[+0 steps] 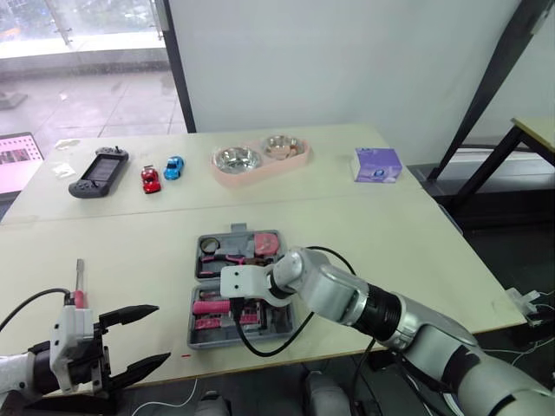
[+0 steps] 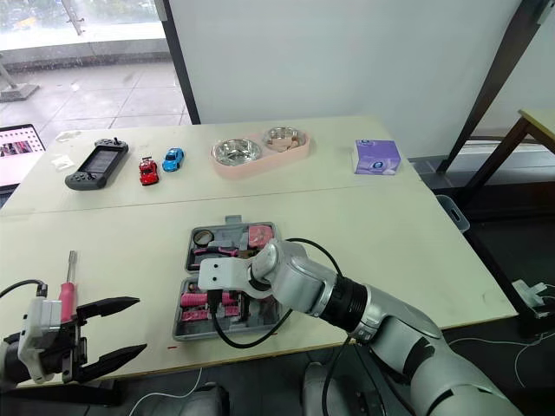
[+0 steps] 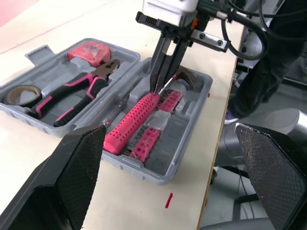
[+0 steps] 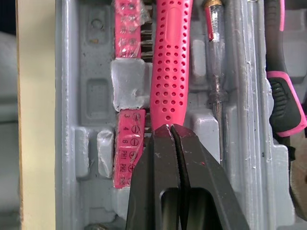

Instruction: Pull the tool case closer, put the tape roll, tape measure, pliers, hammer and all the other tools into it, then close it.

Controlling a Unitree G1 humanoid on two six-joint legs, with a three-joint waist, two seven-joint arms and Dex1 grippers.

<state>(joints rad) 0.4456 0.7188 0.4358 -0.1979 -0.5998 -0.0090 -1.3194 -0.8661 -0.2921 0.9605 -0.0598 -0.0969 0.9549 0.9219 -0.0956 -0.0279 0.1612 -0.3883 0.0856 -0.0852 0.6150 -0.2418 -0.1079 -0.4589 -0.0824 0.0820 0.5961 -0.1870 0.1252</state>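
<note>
Pink-handled hammer (image 3: 132, 122) lies in the near half of the open tool case (image 3: 158, 175), long axis left-right, handle end to the left. Right gripper (image 3: 160, 88) is straight above it, fingers pressed together, tips touching the handle by the head, clamping nothing. Screwdriver (image 1: 80, 276) lies outside, left of the case, axis near-far, just beyond the left gripper (image 1: 162, 332), which is spread wide and empty. Left arm is nearer, so it likely takes it.

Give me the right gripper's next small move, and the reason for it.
Probably lift the right gripper straight up out of the tool case. Its fingers are shut, with the tips against the hammer at its pink handle, and the hammer already lies in its moulded slot. A screwdriver lies on the table beside the open left gripper, so the case wants clearing.
</note>
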